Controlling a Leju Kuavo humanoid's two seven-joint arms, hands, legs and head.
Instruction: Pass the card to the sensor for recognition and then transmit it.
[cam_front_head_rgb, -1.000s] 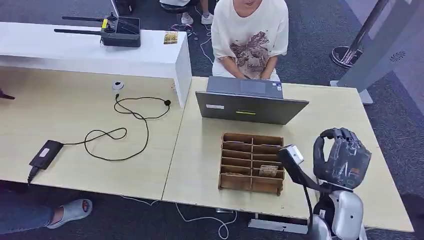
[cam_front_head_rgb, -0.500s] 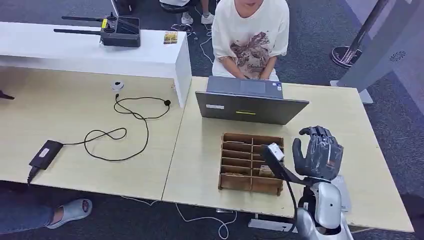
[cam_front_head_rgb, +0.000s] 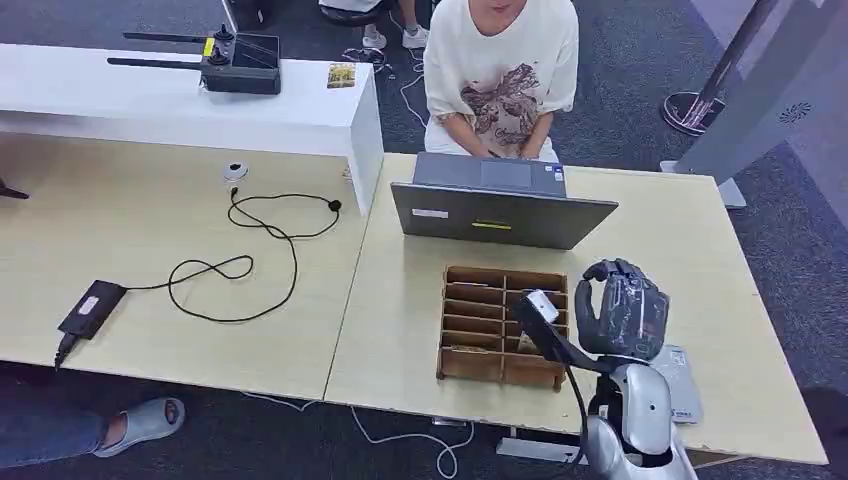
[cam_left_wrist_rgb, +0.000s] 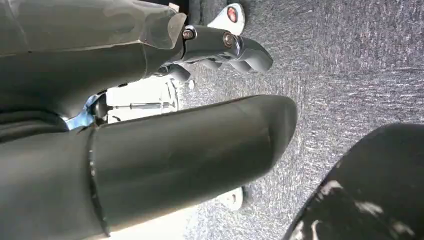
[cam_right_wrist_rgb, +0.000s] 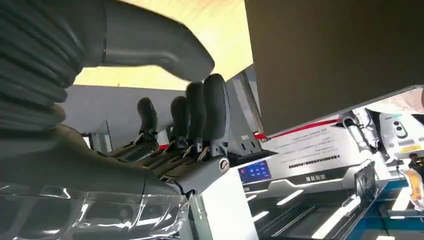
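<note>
A wooden divided box (cam_front_head_rgb: 478, 322) stands on the table in front of the laptop. In one of its right front slots a tan card (cam_front_head_rgb: 527, 344) shows partly behind my right wrist's camera. My right hand (cam_front_head_rgb: 622, 306) hovers just right of the box, above the table, fingers curled, thumb and index fingertips together, and holding nothing. In the right wrist view the right hand (cam_right_wrist_rgb: 150, 165) has its thumb and index fingertips meeting or nearly so, with nothing between them. A flat grey sensor pad (cam_front_head_rgb: 684, 392) lies on the table beside my right forearm. My left hand (cam_left_wrist_rgb: 175, 150) hangs over the carpet, holding nothing.
A person (cam_front_head_rgb: 500, 70) sits behind the open laptop (cam_front_head_rgb: 500, 215) at the table's far side. A black power brick (cam_front_head_rgb: 92, 306) and its looped cable (cam_front_head_rgb: 250, 265) lie on the left table. A white shelf (cam_front_head_rgb: 180, 105) carries a controller (cam_front_head_rgb: 240, 65).
My right hand has moved left and lower, from over the table's right part to just beside the box. The grey pad it covered is now uncovered.
</note>
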